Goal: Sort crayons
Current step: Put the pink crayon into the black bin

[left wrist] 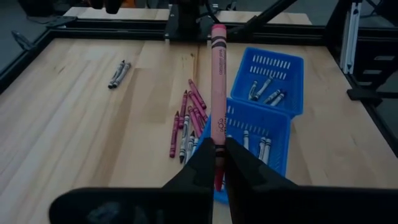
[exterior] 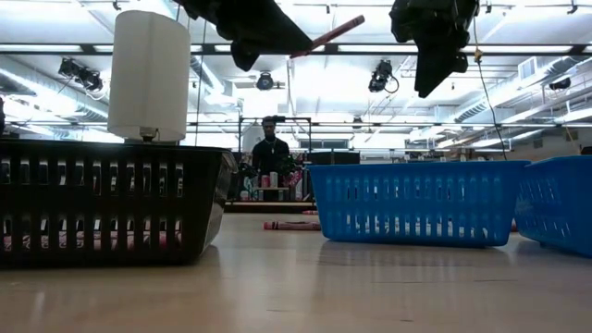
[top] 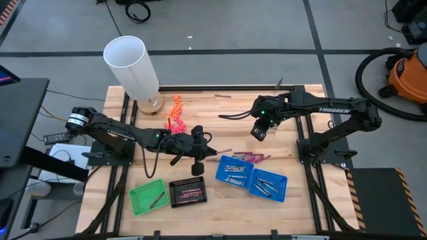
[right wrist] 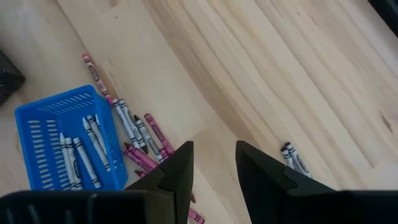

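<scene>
Wooden table [top: 220,203] carries four baskets: one green [top: 148,196], one black [top: 187,193], two blue [top: 234,169] [top: 269,184]. Left gripper [left wrist: 219,163] hangs above the table near the first blue basket, fingers closed on one pink crayon [left wrist: 217,102] that stands out past the tips. Right gripper [right wrist: 212,167] is raised over the bare boards, fingers apart, nothing between them. Loose crayons [top: 251,157], red and grey, lie on the wood just beside the blue baskets; more grey ones lie inside both. Two grey crayons [right wrist: 292,158] lie apart from the rest. One heap of orange-pink pieces [top: 175,115] sits by a white cylinder [top: 131,65]. One person [exterior: 269,153] stands far behind.
</scene>
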Controlling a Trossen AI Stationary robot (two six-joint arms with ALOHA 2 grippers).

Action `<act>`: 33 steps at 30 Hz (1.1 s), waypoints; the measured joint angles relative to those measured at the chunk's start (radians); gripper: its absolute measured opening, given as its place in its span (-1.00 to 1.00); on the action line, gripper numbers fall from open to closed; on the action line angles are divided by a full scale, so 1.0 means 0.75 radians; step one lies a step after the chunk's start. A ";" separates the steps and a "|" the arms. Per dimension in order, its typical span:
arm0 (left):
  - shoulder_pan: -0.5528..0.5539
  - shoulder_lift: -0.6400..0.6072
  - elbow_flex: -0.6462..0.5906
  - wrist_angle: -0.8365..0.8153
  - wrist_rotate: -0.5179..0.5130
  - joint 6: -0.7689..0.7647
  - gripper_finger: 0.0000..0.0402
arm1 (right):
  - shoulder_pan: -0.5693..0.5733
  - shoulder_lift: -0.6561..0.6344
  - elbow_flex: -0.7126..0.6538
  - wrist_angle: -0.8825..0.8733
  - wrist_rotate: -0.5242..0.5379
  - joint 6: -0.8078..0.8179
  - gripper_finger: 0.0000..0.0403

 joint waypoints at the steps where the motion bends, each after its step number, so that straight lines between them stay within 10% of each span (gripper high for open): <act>1: 0.000 0.000 0.000 0.000 0.000 0.001 -0.92 | 0.003 0.000 0.000 0.000 0.000 0.004 -0.37; 22: -0.003 -0.001 0.001 -0.014 0.011 0.011 -0.92 | 0.043 0.000 0.000 -0.001 0.009 0.026 -0.37; 33: -0.140 -0.016 0.001 -0.474 0.518 -0.479 -0.92 | 0.078 -0.001 -0.001 0.015 0.010 0.019 -0.37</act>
